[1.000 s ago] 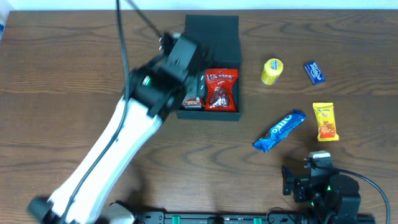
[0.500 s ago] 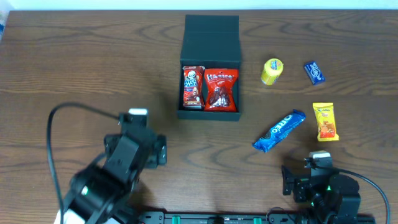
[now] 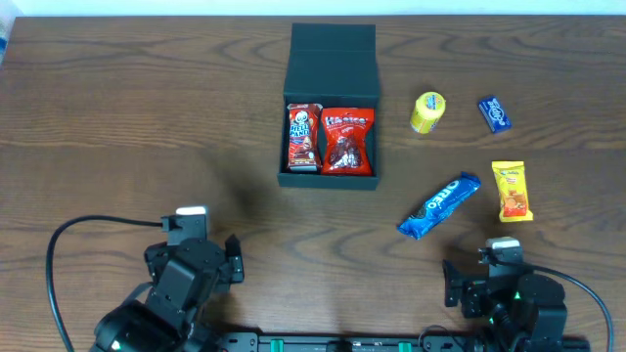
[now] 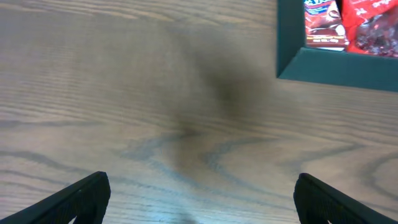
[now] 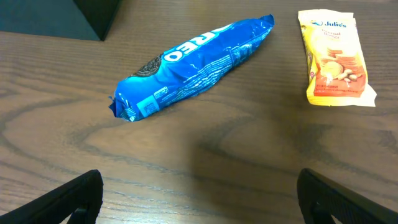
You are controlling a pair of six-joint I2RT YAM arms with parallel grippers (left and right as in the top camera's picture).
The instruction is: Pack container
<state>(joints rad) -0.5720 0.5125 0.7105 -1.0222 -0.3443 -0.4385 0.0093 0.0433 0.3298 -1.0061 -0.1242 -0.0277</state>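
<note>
Both your arms sit folded at the near edge, left gripper (image 4: 200, 186) and right gripper (image 5: 199, 186) spread wide, empty. The container (image 3: 333, 61) lies open far centre; overhead shows it whole, your left wrist only a corner.

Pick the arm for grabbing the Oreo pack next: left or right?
Right, probably. The right gripper sits open just in front of the Oreo pack. The left gripper is open too, but sits left of the container, far from the pack.
</note>
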